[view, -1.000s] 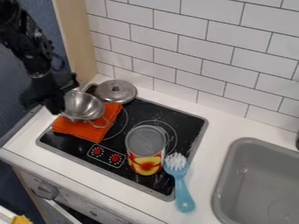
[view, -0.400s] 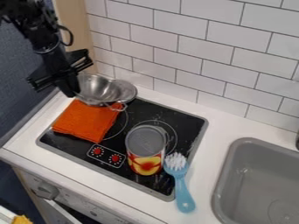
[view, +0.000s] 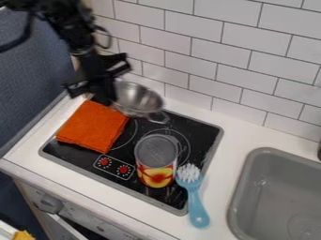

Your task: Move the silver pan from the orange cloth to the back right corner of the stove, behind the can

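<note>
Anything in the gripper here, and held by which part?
Yes: the metal pot, held by the gripper at its rim on the picture's left, roughly opposite the visible loop handle.

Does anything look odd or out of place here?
A folded orange cloth lies on the black stovetop, and a blue plastic brush straddles its edge: odd spots for both. The shiny metal pan in the black gripper looks tilted.
</note>
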### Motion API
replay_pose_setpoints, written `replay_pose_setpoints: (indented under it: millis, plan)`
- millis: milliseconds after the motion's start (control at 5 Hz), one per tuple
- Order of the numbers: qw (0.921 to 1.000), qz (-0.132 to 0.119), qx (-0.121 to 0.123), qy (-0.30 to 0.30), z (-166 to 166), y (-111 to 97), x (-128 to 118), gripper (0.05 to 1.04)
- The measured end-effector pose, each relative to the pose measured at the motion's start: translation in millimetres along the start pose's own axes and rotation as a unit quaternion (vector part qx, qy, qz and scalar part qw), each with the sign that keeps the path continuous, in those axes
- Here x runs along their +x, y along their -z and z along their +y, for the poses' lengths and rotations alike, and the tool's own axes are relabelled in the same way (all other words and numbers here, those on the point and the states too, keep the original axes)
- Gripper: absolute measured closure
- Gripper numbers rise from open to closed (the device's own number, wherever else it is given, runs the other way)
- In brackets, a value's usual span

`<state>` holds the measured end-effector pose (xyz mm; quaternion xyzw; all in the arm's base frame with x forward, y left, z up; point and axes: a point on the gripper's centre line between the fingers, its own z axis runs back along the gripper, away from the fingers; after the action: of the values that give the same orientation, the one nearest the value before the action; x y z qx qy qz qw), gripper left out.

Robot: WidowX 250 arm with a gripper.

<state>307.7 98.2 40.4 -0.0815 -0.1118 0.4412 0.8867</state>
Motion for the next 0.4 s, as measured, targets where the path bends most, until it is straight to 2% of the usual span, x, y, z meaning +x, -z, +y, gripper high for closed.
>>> replay_pose_setpoints:
  millis: [200,400]
  plan:
    - [0.9997,0.012,-0.011,0.018,-28.8,5.3,-14.6,1.02]
    - [0.9996,0.022,-0.012,0.011,-51.6,18.1,-22.8,1.02]
